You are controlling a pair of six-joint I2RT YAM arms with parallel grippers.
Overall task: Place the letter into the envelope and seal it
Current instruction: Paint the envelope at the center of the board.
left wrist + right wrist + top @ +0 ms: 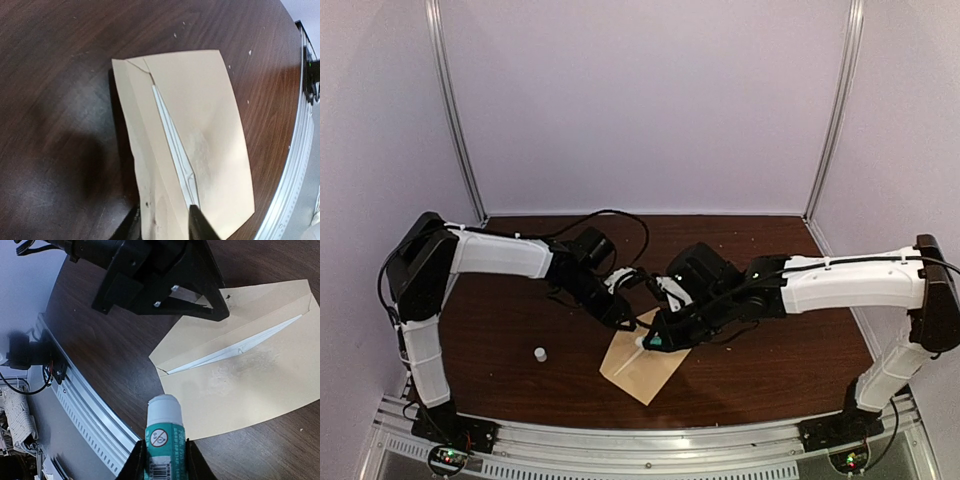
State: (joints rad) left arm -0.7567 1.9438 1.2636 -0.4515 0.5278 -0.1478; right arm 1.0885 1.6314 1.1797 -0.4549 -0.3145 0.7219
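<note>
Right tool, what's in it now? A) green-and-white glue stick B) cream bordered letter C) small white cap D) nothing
A: in the right wrist view the right tool is clamped on the green-and-white glue stick, whose tip sits near the edge of the tan kraft paper envelope.

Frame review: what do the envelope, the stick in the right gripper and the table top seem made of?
Envelope: matte tan kraft paper, by its creases and wrinkled patch. Stick: smooth plastic tube, printed green label, white top; probably glue. Table top: dark wood grain with slight sheen; solid or laminate, unclear.
</note>
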